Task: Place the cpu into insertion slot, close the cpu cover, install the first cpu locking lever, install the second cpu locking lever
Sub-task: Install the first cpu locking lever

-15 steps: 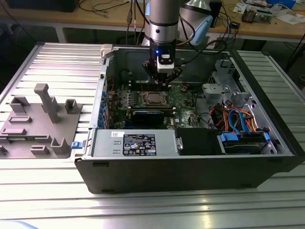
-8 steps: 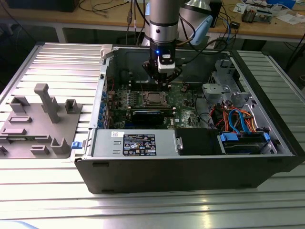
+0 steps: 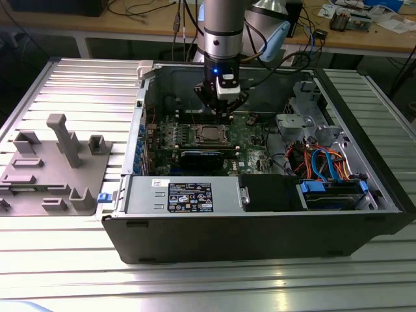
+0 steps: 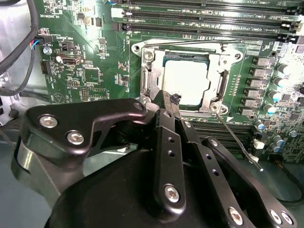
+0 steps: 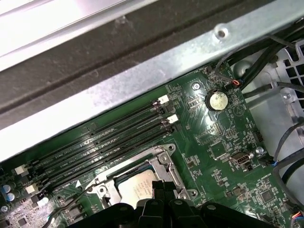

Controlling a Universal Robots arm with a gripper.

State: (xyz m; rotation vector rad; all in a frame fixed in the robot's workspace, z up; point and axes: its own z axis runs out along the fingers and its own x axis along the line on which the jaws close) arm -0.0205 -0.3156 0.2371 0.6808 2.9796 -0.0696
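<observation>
- Where the black metal gripper (image 4: pixel 167 102) hangs over the green circuit board (image 4: pixel 95 71), its fingers meet at one tip, pressed together and clasping nothing.
- Just beyond the tip, the small silver-grey square cpu (image 4: pixel 186 81) lies in the silvery-rimmed insertion slot (image 4: pixel 148 78), with the thin silvery cpu cover (image 4: pixel 219 64) framing it.
- A thin wire locking lever (image 4: pixel 240 145) angles away from the socket's corner.
- Farther off run long narrow black memory slots (image 4: pixel 204 16).

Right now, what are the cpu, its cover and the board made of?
The cpu top looks like pale matte metal, smooth and silver-grey. The cover around it seems to be thin stamped steel, shiny with bright glints. The board looks like green lacquered circuit laminate, glossy and studded with small parts.
</observation>
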